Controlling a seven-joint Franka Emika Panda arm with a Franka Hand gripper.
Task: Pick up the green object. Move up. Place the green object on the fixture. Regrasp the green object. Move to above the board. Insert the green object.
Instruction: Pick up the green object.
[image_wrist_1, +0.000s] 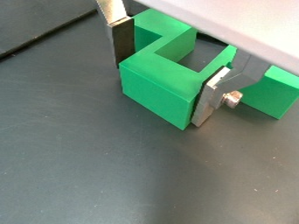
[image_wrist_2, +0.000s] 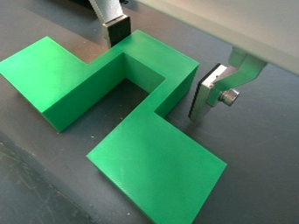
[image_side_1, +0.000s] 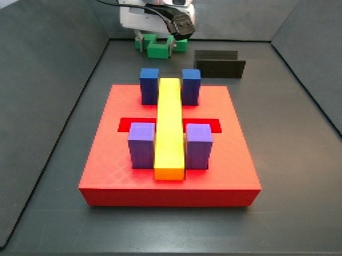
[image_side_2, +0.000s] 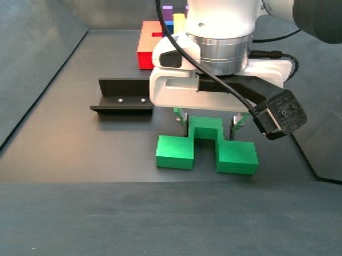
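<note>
So my gripper (image_wrist_1: 166, 67) is down low over the green object (image_wrist_1: 158, 83), which sits flat on the dark floor. My fingers (image_wrist_1: 115, 42) straddle the middle block of it. In both wrist views the silver plates with dark pads sit on either side of that block, and in a wrist view one pad (image_wrist_2: 212, 90) looks a hair off the green wall while the far one (image_wrist_2: 114, 32) is right up against it. I'm not pinching it yet, just spread around it.

In a side view the green object (image_side_2: 205, 148) sits directly under my gripper (image_side_2: 207, 122), with both of its legs sticking out toward the camera. The fixture (image_side_2: 123, 96) is close by on the floor, apart from the green piece and with nothing on it. In a side view the fixture (image_side_1: 218, 64) is a dark shape just beside the green object (image_side_1: 159, 45), at the far end of the floor.

The board (image_side_1: 168, 166) is well apart from me, a red slab with a yellow bar (image_side_1: 170, 127) down the middle, flanked by two blue blocks (image_side_1: 150, 84) and two purple blocks (image_side_1: 140, 145).

No readable writing or logos on anything I can see.
</note>
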